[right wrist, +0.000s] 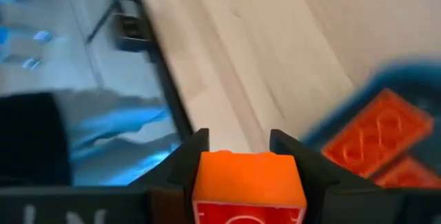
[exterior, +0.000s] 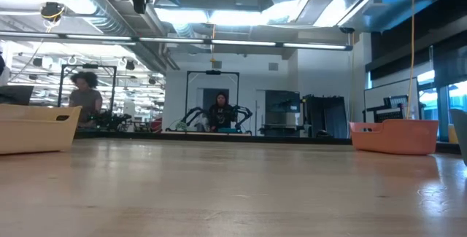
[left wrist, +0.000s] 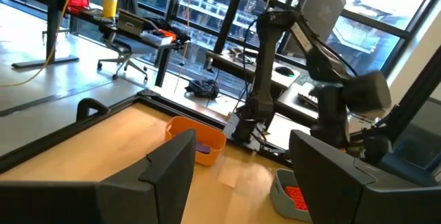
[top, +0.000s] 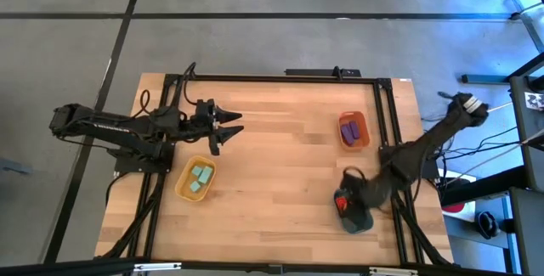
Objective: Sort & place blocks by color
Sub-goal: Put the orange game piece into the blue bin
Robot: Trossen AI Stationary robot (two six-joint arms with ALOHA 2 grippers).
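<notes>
My right gripper (top: 342,201) hangs over the dark teal tray (top: 357,218) near the table's right near corner, shut on a red-orange block (right wrist: 248,182). In the right wrist view, other red-orange blocks (right wrist: 375,133) lie in that tray just beyond the fingers. Pale teal blocks (top: 201,178) rest in the yellow tray (top: 183,187). Purple blocks (top: 348,130) rest in the orange tray (top: 364,132). My left gripper (top: 228,127) waits open above the table's left far part, touching nothing. My right gripper pinches the red-orange block by its two opposite side faces (right wrist: 207,176), one finger (right wrist: 185,162) on each side. The block's end face sticks out past the fingertips. It is lifted clear, above the tray's edge.
Bare wood lies between the three trays across the table's middle (top: 280,174). A black frame (top: 387,115) runs along the table's sides and far edge. In the low view the yellow tray (exterior: 36,127) and the orange tray (exterior: 394,136) stand at either side, with people in the room far behind.
</notes>
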